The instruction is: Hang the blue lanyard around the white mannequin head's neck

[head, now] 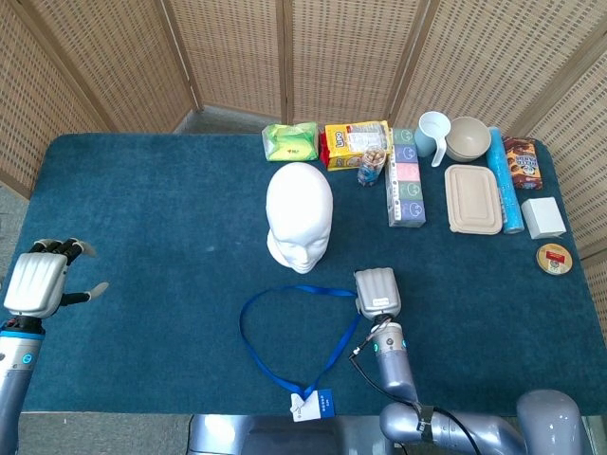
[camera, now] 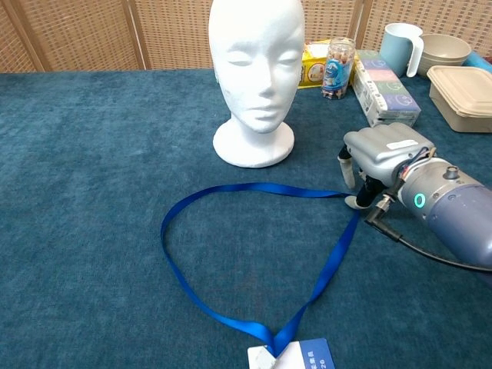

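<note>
The right robot hand (camera: 367,165) rests knuckles-up at the right corner of the blue lanyard (camera: 254,261), its fingers (camera: 347,171) curled down and thumb on the ribbon where it bends. The left robot hand (head: 38,280) hovers over the left end of the worktop (head: 152,209), fingers spread, holding nothing.

The lanyard lies flat on the worktop's dark teal, carpet-like cover as an open loop just in front of the white mannequin head (head: 299,218), apart from its base. The loop's long axis runs from the right corner and far side down toward the near edge, where the two strands cross and end at a badge card (camera: 296,357) at the worktop's lip. Open cloth stretches to the left of the loop and around the head's left side.

The head is smooth matte foam, upright on a round base, facing the robot. Boxes, a jar, a cup and a bowl line the far right side, well apart from the loop.
</note>
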Robot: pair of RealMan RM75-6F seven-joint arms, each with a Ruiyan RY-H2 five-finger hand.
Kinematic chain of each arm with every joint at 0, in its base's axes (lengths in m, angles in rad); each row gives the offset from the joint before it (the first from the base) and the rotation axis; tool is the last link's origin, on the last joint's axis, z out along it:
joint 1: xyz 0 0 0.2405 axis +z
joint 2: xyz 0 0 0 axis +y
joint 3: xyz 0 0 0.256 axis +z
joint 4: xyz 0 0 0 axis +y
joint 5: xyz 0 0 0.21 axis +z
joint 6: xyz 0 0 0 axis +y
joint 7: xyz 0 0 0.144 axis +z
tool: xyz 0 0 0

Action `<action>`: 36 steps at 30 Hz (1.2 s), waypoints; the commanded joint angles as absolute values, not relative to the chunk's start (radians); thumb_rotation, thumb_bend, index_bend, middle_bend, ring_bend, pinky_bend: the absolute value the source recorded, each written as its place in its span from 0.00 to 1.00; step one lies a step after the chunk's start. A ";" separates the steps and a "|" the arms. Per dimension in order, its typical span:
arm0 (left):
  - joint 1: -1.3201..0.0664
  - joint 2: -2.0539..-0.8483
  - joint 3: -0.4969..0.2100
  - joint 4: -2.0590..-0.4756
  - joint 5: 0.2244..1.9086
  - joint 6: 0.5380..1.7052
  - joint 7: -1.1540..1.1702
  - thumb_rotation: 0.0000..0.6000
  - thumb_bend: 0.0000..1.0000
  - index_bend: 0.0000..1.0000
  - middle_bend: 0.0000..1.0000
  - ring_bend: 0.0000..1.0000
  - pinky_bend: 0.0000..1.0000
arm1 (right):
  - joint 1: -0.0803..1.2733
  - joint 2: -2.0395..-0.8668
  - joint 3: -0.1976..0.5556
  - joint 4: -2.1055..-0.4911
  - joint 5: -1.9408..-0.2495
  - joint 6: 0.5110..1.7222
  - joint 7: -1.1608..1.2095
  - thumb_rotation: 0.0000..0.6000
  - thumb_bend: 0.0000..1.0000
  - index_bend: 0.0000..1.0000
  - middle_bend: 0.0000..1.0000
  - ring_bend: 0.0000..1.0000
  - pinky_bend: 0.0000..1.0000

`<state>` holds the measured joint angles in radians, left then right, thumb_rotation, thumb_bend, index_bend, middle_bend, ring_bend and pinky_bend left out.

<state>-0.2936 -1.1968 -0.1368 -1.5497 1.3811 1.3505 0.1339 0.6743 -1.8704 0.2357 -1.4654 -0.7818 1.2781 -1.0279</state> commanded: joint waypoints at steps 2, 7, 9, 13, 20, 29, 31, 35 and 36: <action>-0.294 -1.197 -0.136 -1.548 1.382 1.351 0.131 0.81 0.12 0.42 0.42 0.42 0.30 | 0.679 -1.872 0.237 -1.461 -0.777 1.276 -1.027 0.90 0.37 0.54 0.91 1.00 1.00; -0.294 -1.200 -0.134 -1.541 1.381 1.350 0.127 0.81 0.12 0.42 0.42 0.42 0.30 | 0.686 -1.874 0.238 -1.452 -0.764 1.273 -1.030 0.91 0.41 0.54 0.91 1.00 1.00; -0.294 -1.201 -0.134 -1.539 1.381 1.349 0.125 0.81 0.12 0.42 0.42 0.42 0.30 | 0.687 -1.875 0.238 -1.450 -0.761 1.273 -1.030 0.91 0.42 0.55 0.91 1.00 1.00; -0.295 -1.205 -0.134 -1.536 1.381 1.348 0.123 0.81 0.12 0.42 0.42 0.42 0.30 | 0.690 -1.876 0.237 -1.447 -0.758 1.275 -1.030 0.91 0.43 0.55 0.91 1.00 1.00; -0.299 -1.208 -0.133 -1.531 1.382 1.345 0.120 0.81 0.12 0.42 0.42 0.42 0.30 | 0.696 -1.876 0.233 -1.444 -0.752 1.275 -1.032 0.91 0.46 0.55 0.91 1.00 1.00; -0.311 -1.200 -0.126 -1.538 1.386 1.325 0.152 0.81 0.12 0.42 0.42 0.42 0.31 | 0.697 -1.878 0.226 -1.446 -0.754 1.280 -1.024 0.92 0.47 0.56 0.91 1.00 1.00; -0.316 -1.202 -0.128 -1.544 1.383 1.320 0.168 0.81 0.12 0.42 0.42 0.43 0.35 | 0.696 -1.878 0.225 -1.449 -0.762 1.283 -1.016 0.92 0.47 0.57 0.91 1.00 1.00; -0.329 -1.205 -0.131 -1.556 1.382 1.309 0.201 0.81 0.12 0.44 0.47 0.51 0.48 | 0.696 -1.877 0.222 -1.454 -0.771 1.286 -1.009 0.92 0.47 0.57 0.91 1.00 1.00; -0.336 -1.206 -0.133 -1.561 1.384 1.306 0.216 0.81 0.12 0.45 0.51 0.55 0.52 | 0.696 -1.876 0.221 -1.457 -0.773 1.286 -1.007 0.92 0.47 0.57 0.91 1.00 1.00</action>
<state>-0.3293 -1.2051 -0.1310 -1.5556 1.3831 1.3106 0.2061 0.6958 -1.8766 0.2217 -1.4564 -0.7719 1.2859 -1.0073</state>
